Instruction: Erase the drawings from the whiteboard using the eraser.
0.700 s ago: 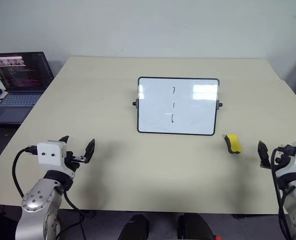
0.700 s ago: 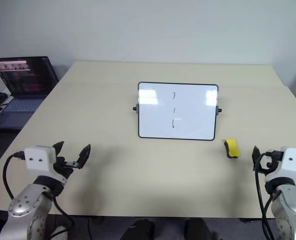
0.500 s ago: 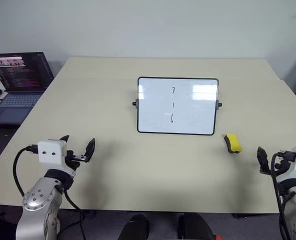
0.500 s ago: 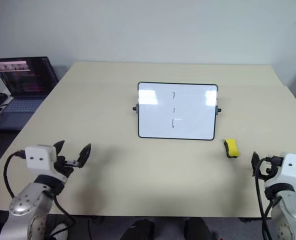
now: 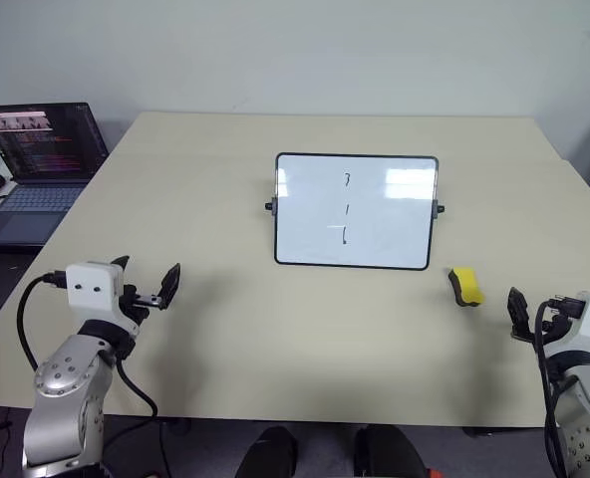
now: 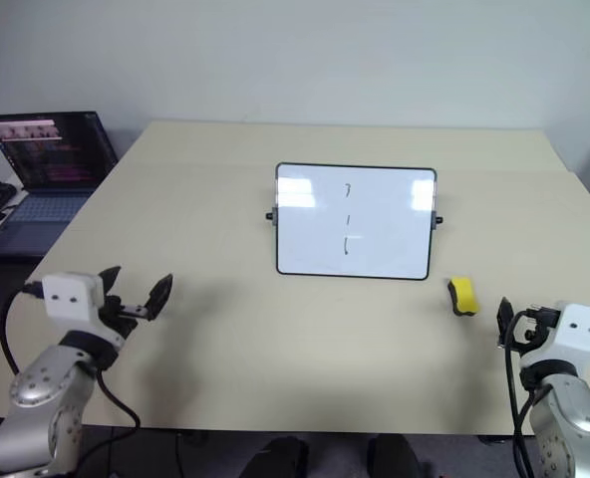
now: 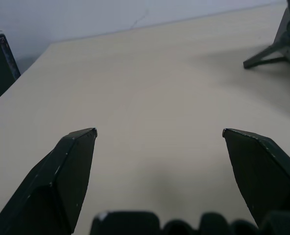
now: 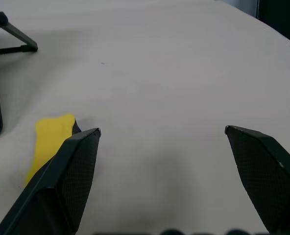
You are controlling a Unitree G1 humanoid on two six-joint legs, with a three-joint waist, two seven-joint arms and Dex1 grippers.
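The eraser (image 5: pixel 463 285) lies flat on the table (image 5: pixel 275 339), just right of the whiteboard (image 5: pixel 356 211), near the right gripper (image 8: pixel 162 131), whose jaws are spread and empty. It looks light and soft; grasp across its long yellow sides. Left gripper (image 7: pixel 159 132): spread, empty.

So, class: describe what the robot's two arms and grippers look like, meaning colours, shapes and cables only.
Each arm is rounded silver-grey metal, ending in a white boxy wrist block with two small dark dots. Black cables loop from each block. The left gripper and right gripper each have two flat, tapered black fingers.
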